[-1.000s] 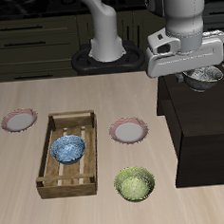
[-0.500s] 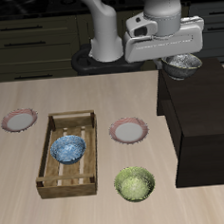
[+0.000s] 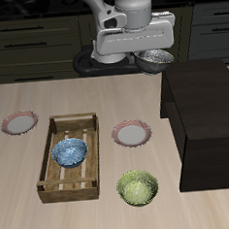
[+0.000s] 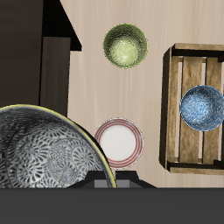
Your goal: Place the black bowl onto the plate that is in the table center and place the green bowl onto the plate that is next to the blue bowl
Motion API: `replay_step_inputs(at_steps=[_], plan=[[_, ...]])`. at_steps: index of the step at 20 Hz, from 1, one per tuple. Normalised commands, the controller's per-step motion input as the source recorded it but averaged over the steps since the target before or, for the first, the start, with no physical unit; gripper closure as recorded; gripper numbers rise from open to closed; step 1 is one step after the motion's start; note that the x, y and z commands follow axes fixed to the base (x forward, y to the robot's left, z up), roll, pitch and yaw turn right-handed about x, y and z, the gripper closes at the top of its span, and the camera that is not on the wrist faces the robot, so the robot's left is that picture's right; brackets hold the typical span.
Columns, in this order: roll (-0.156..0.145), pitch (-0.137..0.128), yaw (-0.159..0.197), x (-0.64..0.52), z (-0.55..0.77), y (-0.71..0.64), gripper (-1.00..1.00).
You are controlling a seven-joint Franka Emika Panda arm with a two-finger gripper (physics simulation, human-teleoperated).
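My gripper point(image 3: 145, 53) is shut on the rim of the black bowl point(image 3: 157, 58), holding it high above the table's back part, beside the tall dark box. In the wrist view the black bowl point(image 4: 44, 149) shows its silvery speckled inside up close. The pink-rimmed plate in the table center point(image 3: 132, 134) lies bare, below and nearer the front than the gripper; the wrist view shows this plate point(image 4: 117, 142) too. The green bowl point(image 3: 138, 189) rests near the front edge. The blue bowl point(image 3: 70, 152) sits in a wooden tray point(image 3: 54, 184). A second plate point(image 3: 20, 122) lies to the left of the tray.
A tall dark box point(image 3: 206, 119) stands on the table beside the center plate and the green bowl. The wooden tray has raised slatted walls. The robot's base point(image 3: 109, 49) rises at the back.
My gripper, still holding the black bowl, has travelled sideways from above the dark box to the back of the table's middle and risen slightly. The other things have not moved.
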Motion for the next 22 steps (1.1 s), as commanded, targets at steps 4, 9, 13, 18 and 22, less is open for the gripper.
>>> replay_step_inputs(at_steps=[4,9,13,18,22], plan=[[-0.031,-0.011,0.012,-0.31,-0.23,-0.52,1.0],[-0.007,0.006,-0.015,-0.33,-0.24,-0.39,1.0],[0.032,-0.038,-0.026,-0.42,-0.15,-0.16,1.0],[0.038,-0.023,0.011,-0.24,-0.23,-0.03,1.0],[0.048,-0.082,-0.015,-0.05,-0.09,-0.05,1.0]])
